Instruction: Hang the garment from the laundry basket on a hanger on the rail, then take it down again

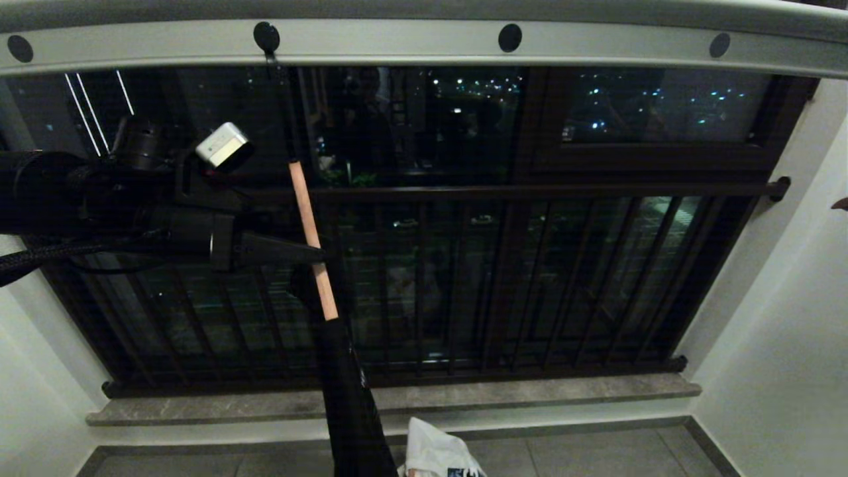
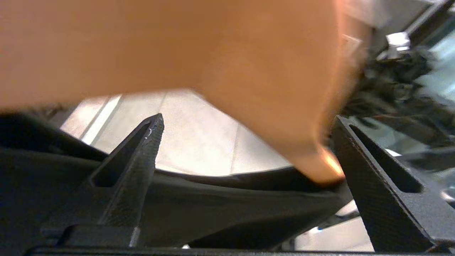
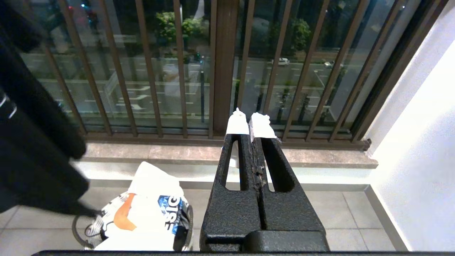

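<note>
Flanking the hanger [image 1: 311, 228], left claw [image 1: 317, 265] gapes.

Left hand [image 1: 318, 265] raised, fingers spread; right hand [image 3: 251, 119] closed.

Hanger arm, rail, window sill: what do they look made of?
Hanger: looks like wood, smooth finish; warm tan bar with a dark hook on top, though coated plastic can't be ruled out. Rail: painted or anodised metal, judging by the flat pale grey face with punched round holes. Window sill: polished stone, likely; mottled grey-brown slab with a crisp edge.
</note>
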